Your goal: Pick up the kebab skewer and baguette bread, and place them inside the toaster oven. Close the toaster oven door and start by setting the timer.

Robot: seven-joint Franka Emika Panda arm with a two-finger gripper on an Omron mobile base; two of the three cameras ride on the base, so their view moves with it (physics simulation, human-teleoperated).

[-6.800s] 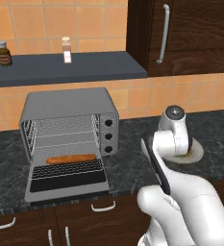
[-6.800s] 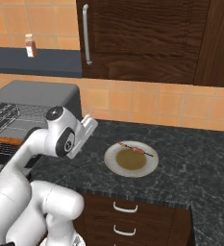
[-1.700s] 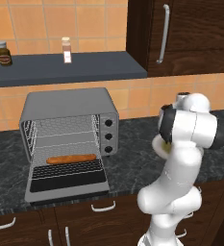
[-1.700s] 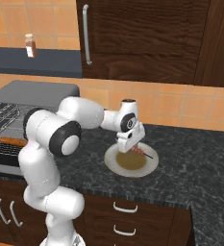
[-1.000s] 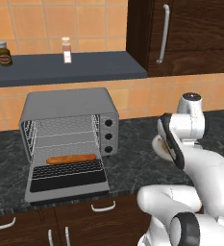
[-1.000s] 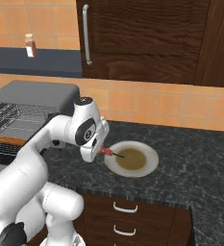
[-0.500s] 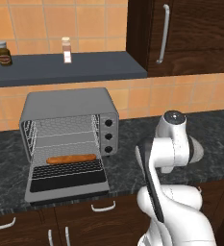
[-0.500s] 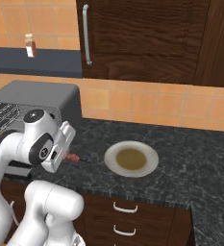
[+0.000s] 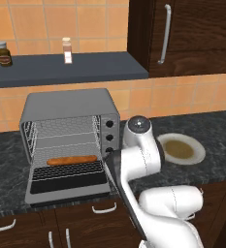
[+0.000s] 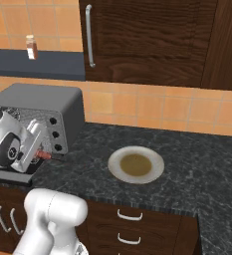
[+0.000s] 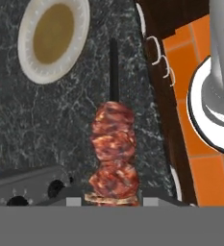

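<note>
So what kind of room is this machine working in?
A kitchen, it seems, computer-rendered: a toaster oven on a dark stone counter, a plate beside it, wooden cabinets above an orange tiled wall.

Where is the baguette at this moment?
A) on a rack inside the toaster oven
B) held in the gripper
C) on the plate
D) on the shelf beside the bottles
A: the baguette lies on a wire rack inside the open toaster oven, while the plate holds no food and the gripper is shut on the skewer.
</note>
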